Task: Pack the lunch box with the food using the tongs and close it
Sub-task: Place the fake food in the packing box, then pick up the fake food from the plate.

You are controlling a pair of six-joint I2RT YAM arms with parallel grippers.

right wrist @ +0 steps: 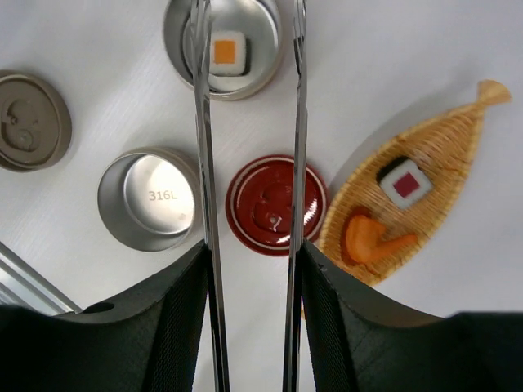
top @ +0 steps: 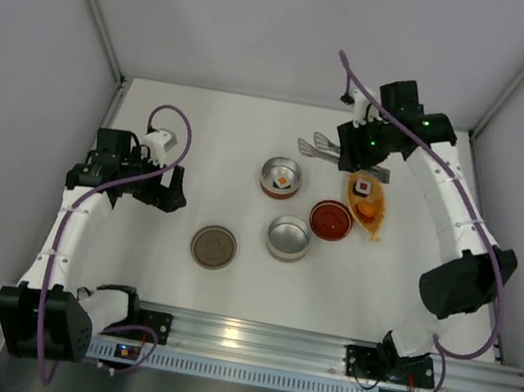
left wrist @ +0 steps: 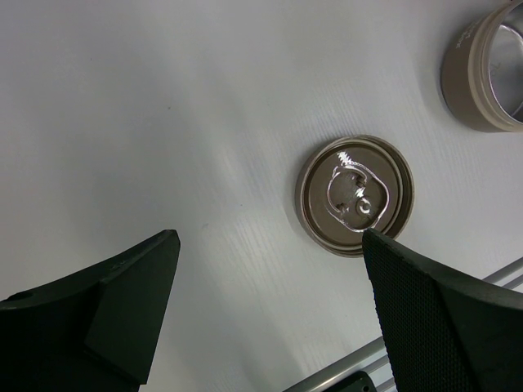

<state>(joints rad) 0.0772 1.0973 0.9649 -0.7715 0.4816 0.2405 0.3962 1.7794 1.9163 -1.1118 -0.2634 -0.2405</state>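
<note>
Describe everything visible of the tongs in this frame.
The tongs are slim, shiny silver-grey metal with two narrow, flat arms. The right pincer holds them, with its black fingers pressing on the outsides of both arms. The arms stand apart, almost parallel, and no food shows between them. From above, they stick out leftwards from the pincer at the table's far side. In the wrist view they cross the round tin holding a food piece, and their tips run off the frame.
</note>
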